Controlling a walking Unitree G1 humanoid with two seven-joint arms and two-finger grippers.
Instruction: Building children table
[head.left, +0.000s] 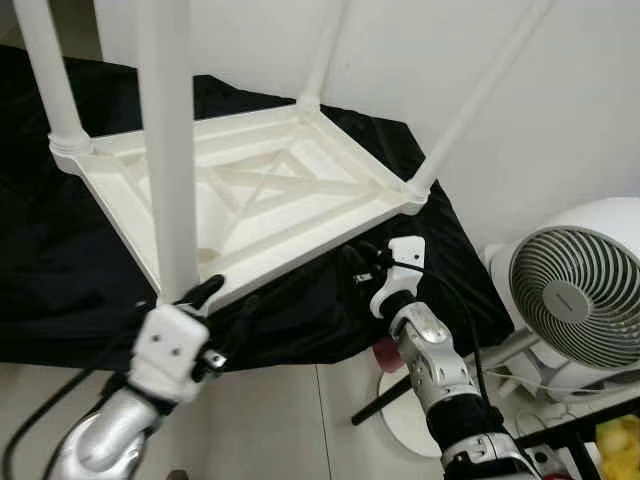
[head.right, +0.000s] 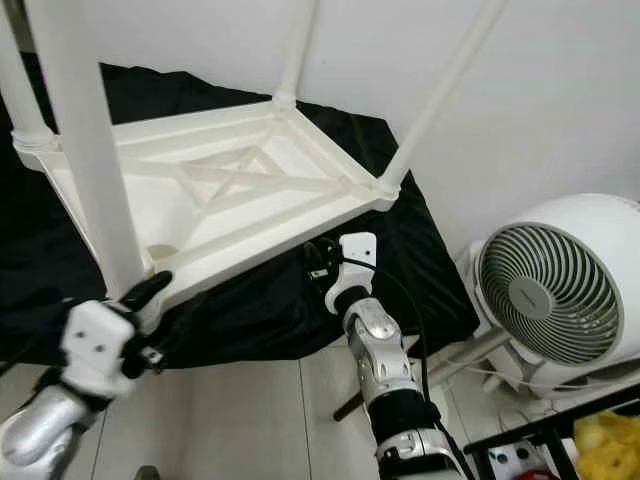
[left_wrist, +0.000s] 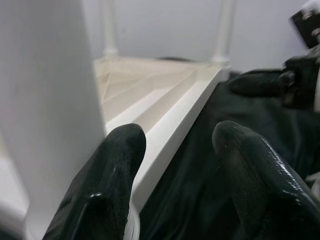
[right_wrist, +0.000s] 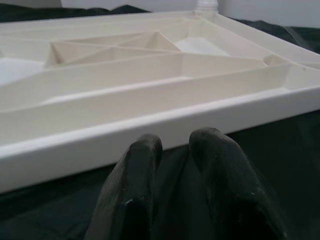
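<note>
A white plastic children's tabletop (head.left: 250, 190) lies upside down on a black cloth (head.left: 60, 280) across the middle of the head views, its ribbed underside facing up so the legs can be seated into the corner sockets. Four white legs stand up from those corners: the near leg (head.left: 170, 150) rises through the left of the frame, another leg (head.left: 45, 75) at the upper left, one at the far corner (head.left: 322, 55), and one slanting up at the right corner (head.left: 480, 95).

The left gripper (head.left: 205, 293), in the lower left of the frame, sits at the base of the near leg; the left wrist view shows its fingers (left_wrist: 112, 170) spread apart, one beside the leg and the tabletop's edge, nothing clamped. It seems placed to steady or press that leg home.

The right gripper (head.left: 362, 258) is just below centre, above the cloth at the tabletop's near rim. In the right wrist view its fingertips (right_wrist: 142, 160) hover nearly together above the cloth just short of the rim, probably to get under the edge for turning the table over.

A white fan (head.left: 575, 295) stands at the lower right.
</note>
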